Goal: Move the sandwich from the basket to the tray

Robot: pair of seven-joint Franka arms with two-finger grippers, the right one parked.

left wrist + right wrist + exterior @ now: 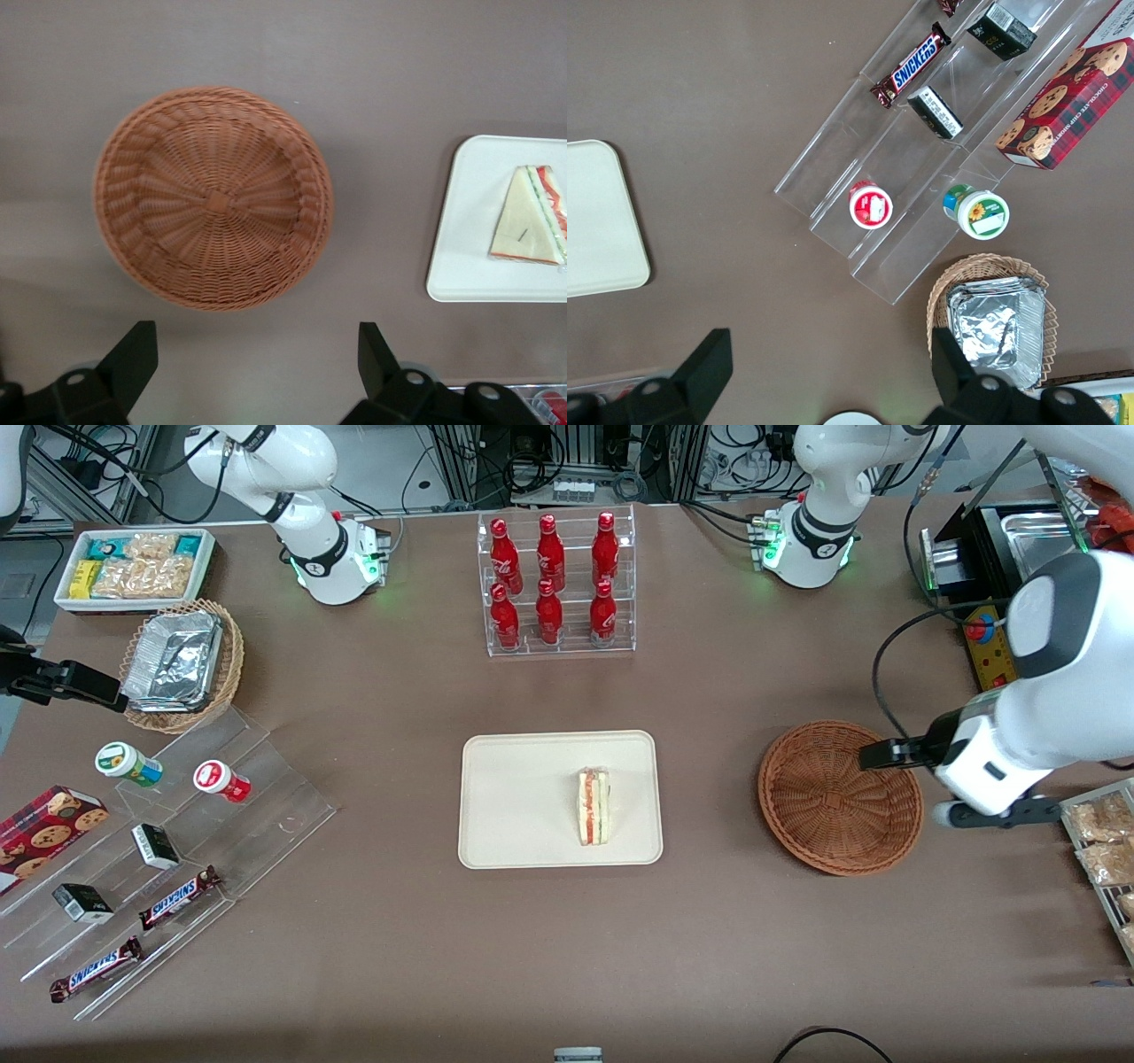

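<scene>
The sandwich (594, 806) (532, 217), a white wedge with red, yellow and green layers, lies on the cream tray (514, 797) (461, 248), on the side toward the basket. The reddish-brown wicker basket (837, 797) (213, 199) sits beside the tray, toward the working arm's end, with nothing in it. My left gripper (890, 755) (255, 332) hangs high over the basket's rim on the working arm's side. It is open, with bare table between its fingers. A corner of the tray (598, 221) also shows in the right wrist view.
A clear rack of red bottles (558, 584) stands farther from the front camera than the tray. A stepped acrylic stand (168, 850) with snacks, a tan basket with foil trays (182, 664) and a white snack bin (133, 567) sit toward the parked arm's end. Snack packets (1103, 850) lie in a bin well away from my gripper.
</scene>
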